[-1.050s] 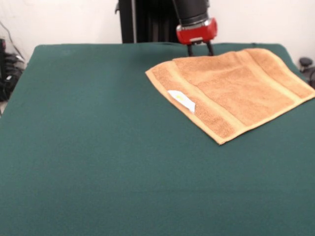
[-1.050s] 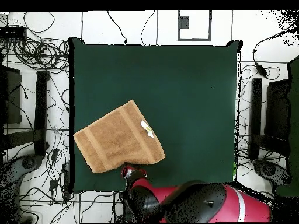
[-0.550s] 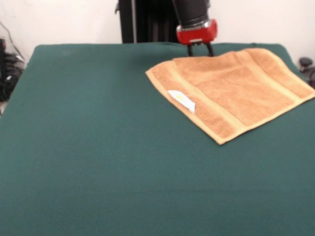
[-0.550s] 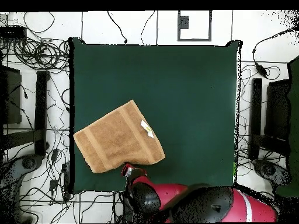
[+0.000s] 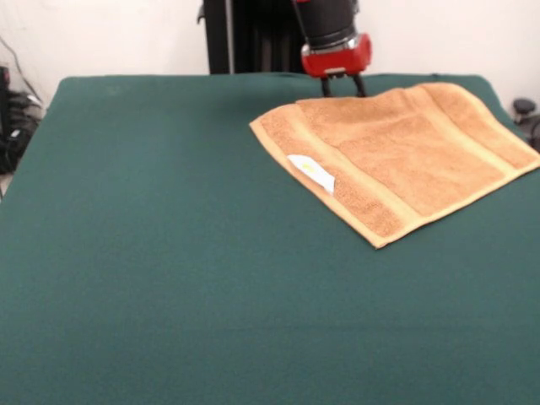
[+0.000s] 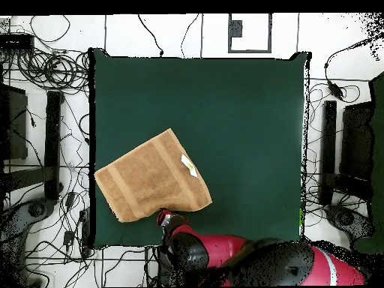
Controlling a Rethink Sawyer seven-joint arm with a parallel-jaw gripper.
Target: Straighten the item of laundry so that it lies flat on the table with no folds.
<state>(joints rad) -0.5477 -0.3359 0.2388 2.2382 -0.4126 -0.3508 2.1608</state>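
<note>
Towel (image 5: 396,156) of tan-orange terry lies spread on the dark green surface (image 5: 169,278), toward its far right part in the front view, turned diagonally, its white label (image 5: 311,172) up near the left band. Behind its far edge hangs the red pincer (image 5: 342,85), two dark fingers apart, holding nothing

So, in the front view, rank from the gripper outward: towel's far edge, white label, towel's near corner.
From the gripper:
1. Towel's far edge, right beneath it.
2. White label, on the towel's left side.
3. Towel's near corner, toward the camera.
</note>
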